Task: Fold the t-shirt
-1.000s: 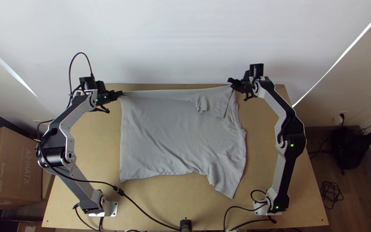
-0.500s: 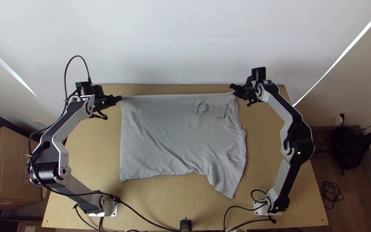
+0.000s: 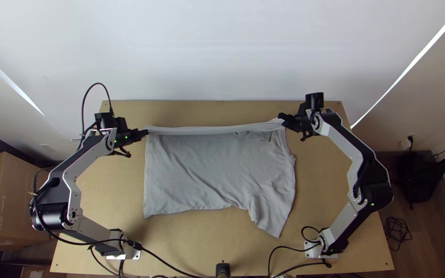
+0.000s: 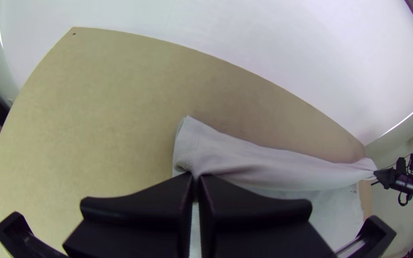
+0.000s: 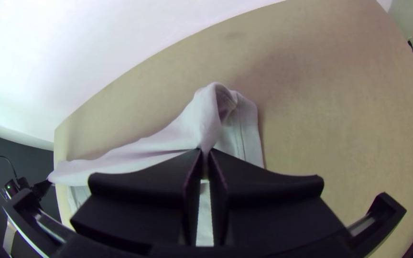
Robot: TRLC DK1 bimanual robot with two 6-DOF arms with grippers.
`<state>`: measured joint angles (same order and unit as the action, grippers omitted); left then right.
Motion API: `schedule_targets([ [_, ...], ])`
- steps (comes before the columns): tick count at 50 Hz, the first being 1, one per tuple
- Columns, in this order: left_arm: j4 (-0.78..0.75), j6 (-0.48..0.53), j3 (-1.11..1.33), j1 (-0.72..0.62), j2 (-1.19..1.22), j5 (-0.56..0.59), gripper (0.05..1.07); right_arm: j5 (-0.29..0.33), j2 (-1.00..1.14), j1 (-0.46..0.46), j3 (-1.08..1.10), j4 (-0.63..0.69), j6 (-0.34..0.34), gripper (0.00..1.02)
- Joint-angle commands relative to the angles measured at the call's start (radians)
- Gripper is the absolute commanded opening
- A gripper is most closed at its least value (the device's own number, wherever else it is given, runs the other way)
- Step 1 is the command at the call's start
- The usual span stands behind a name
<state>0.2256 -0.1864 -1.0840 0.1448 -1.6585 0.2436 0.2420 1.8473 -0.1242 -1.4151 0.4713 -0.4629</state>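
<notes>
The grey t-shirt lies mostly spread on the table, its far edge held up as a taut strip between both grippers, one sleeve pointing toward the near edge. My left gripper is shut on the far left corner; in the left wrist view the gripper pinches the shirt. My right gripper is shut on the far right corner; in the right wrist view the gripper grips a gathered bit of the shirt, with a fold of cloth hanging over beyond it.
Bare wooden table surrounds the shirt, with a white wall behind the far edge. A black cable runs from the left arm along the near side. Cardboard boxes stand off the table at the left.
Both grippers have moved toward the near edge, still holding the cloth. The far edge of the shirt has come with them and now partly covers the bunched far sleeve.
</notes>
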Motion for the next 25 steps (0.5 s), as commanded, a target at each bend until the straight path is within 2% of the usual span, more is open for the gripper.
schedule_targets([
  [1,-0.025,-0.004,0.047,0.009,0.043,-0.009,0.08,-0.018,-0.051,0.000,0.074,-0.031,0.010,0.02],
  [16,-0.103,-0.007,0.148,0.016,0.066,-0.040,0.09,-0.029,-0.077,-0.008,0.214,-0.123,0.017,0.02],
  [20,-0.100,-0.004,0.165,0.016,0.074,-0.043,0.23,-0.032,-0.072,-0.002,0.226,-0.142,0.013,0.03],
  [22,-0.100,-0.002,0.177,0.016,0.085,-0.043,0.33,-0.033,-0.072,0.001,0.231,-0.140,0.012,0.12],
  [25,-0.091,-0.001,0.191,0.016,0.105,-0.043,0.50,-0.033,-0.076,0.005,0.242,-0.137,0.009,0.35],
])
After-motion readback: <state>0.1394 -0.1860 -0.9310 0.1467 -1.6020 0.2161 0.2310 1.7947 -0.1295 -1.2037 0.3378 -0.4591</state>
